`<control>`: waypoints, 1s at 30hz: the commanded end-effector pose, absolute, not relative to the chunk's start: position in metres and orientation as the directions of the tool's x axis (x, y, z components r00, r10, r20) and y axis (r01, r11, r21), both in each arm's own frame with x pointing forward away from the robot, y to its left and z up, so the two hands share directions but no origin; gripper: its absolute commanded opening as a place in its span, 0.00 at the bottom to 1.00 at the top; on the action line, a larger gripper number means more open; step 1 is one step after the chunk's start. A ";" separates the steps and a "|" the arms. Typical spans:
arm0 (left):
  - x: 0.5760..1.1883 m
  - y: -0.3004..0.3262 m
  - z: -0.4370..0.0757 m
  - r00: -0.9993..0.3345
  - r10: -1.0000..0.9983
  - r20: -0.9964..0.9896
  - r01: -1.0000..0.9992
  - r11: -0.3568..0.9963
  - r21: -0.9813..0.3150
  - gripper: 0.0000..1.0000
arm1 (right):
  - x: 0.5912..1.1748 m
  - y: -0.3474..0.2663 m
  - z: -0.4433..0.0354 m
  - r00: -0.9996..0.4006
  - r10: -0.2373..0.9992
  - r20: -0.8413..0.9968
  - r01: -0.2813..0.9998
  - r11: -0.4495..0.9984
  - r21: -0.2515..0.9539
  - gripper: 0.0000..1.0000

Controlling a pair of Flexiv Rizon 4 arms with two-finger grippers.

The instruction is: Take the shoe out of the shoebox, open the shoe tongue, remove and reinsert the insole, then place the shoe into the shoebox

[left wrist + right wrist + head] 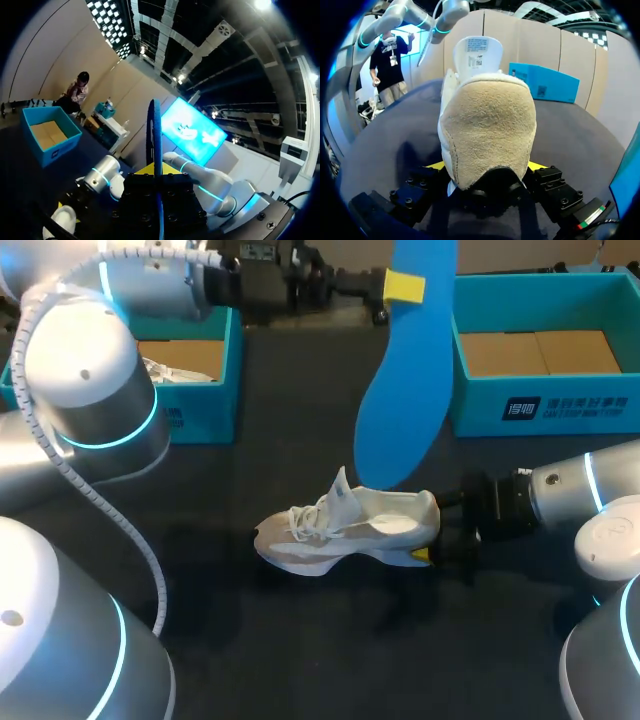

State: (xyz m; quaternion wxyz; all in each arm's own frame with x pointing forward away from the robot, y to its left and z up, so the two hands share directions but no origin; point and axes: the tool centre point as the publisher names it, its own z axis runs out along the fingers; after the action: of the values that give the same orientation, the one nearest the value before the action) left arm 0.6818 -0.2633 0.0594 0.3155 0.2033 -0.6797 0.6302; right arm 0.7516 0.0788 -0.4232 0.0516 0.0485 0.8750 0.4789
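A white shoe (pixel 345 525) lies on the dark table, toe to the left, with its tongue (pixel 342 490) standing up. My right gripper (pixel 432 540) is shut on the shoe's heel. In the right wrist view the heel (pixel 487 130) fills the space between the two yellow tips of the right gripper (pixel 487 167). High over the table's far side, my left gripper (pixel 400 285) is shut on a blue insole (pixel 400 390). The insole sticks out toward the near side, its end well above the shoe. The left wrist view shows the insole (pixel 155 135) edge-on in the left gripper (pixel 156 172).
A blue shoebox (pixel 545 405) stands open at the back right. A second blue box (pixel 200 410) at the back left holds something white. My left arm (pixel 90 390) takes up the left side. Bare dark table lies in front of the shoe.
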 end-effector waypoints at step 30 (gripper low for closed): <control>0.606 -0.221 0.100 -0.555 0.245 0.795 -0.809 0.062 -0.584 0.00 | 0.752 0.080 -0.425 -0.990 0.137 -0.046 0.036 0.538 0.842 0.00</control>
State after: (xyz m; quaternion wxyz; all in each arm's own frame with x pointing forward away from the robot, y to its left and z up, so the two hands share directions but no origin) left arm 0.6068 -0.2253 0.1057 0.4085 0.2364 -0.6053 0.6409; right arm 0.7517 0.0788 -0.4232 0.0516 0.0485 0.8750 0.4789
